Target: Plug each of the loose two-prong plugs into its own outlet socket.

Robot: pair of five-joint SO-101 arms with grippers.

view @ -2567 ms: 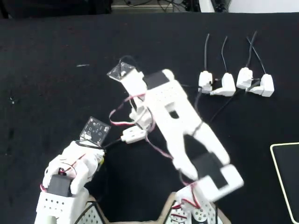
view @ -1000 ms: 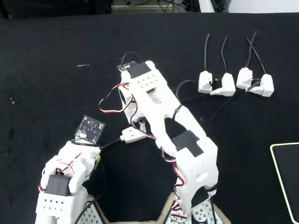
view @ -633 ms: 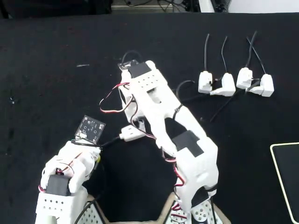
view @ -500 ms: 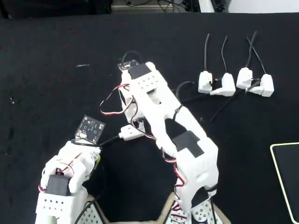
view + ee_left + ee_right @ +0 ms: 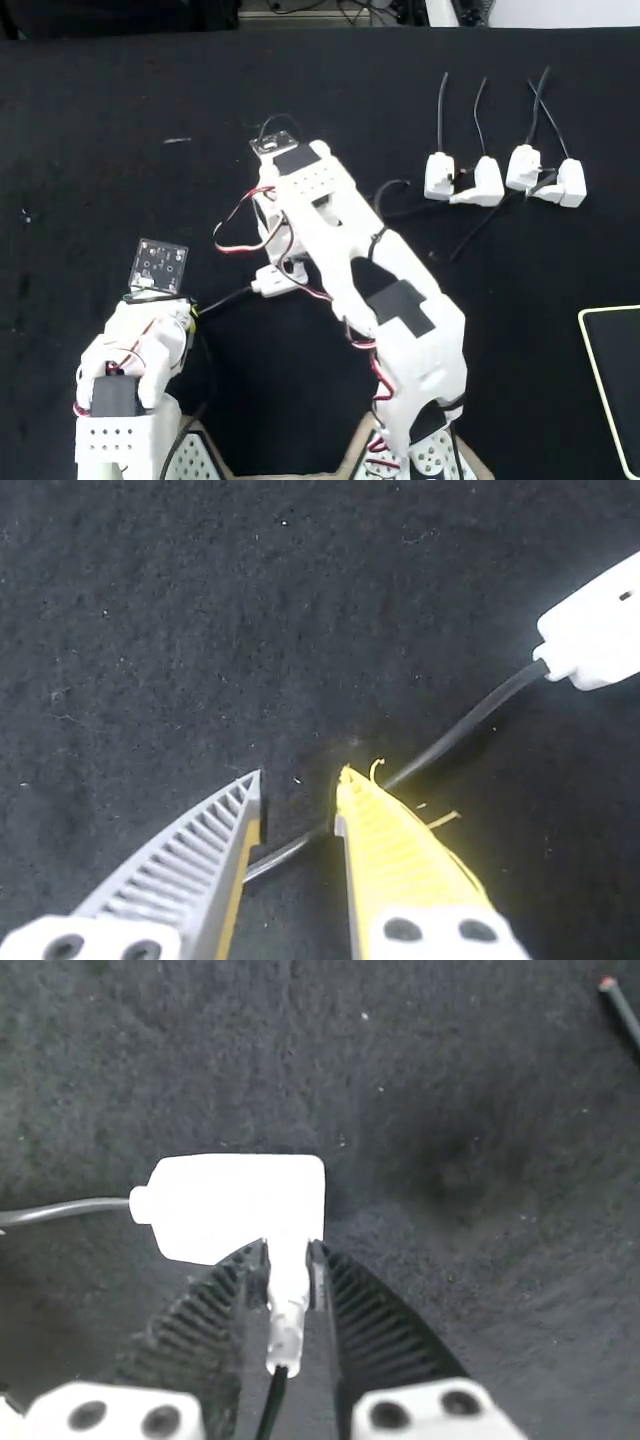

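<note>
Two arms stand at a black table [image 5: 100, 100]. The right gripper [image 5: 290, 1252] has its jaws clamped on the narrow neck of a white plug [image 5: 240, 1205], whose body lies on the table. The left gripper [image 5: 300, 776] has its jaws apart, with a black cable [image 5: 470, 720] crossing the gap between them. White connectors [image 5: 485, 182] lie joined in pairs well apart from both grippers.

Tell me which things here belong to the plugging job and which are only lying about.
Job: white plug, held by the right gripper; its black cable, inside the open left gripper; a plug-and-socket pair; a second pair.
Lying about: black pad with a pale rim.
</note>
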